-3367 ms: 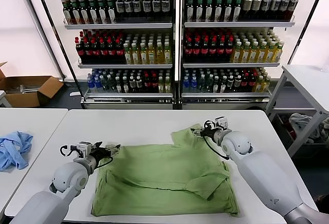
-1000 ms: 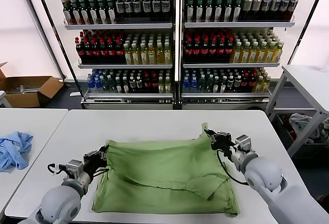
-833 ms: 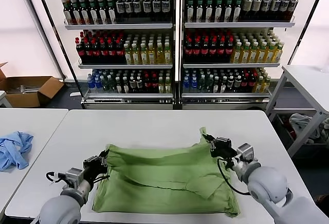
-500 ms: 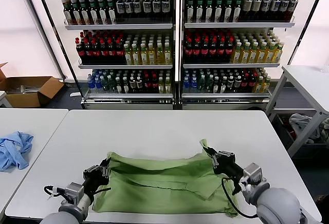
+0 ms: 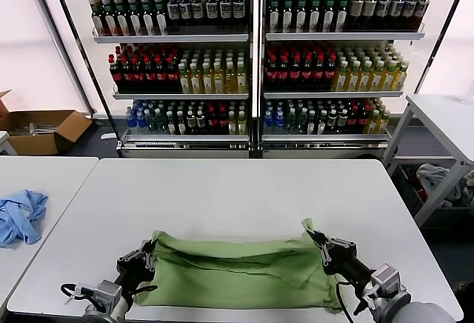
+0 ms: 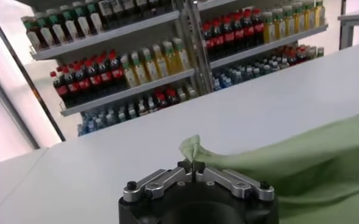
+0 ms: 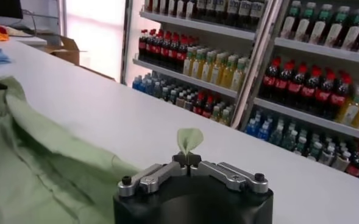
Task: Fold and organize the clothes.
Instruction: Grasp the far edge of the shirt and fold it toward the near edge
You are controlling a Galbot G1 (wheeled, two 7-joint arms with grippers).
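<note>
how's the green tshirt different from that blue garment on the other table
The green T-shirt is spread wide across the main white table; the light blue garment lies bunched in a heap on the neighbouring table. The T-shirt is pinched at two corners by the left claw and right claw; nothing touches the blue garment. The T-shirt looks larger as it lies. Both are soft cloth.

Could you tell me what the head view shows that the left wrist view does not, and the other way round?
Only the head view shows the right pincer pinching the T-shirt, the blue garment and the cardboard box. Only the left wrist view shows, up close, the left pincer shut on a bunched corner of the shirt. Both share the shirt, the white table and the bottle shelves.
</note>
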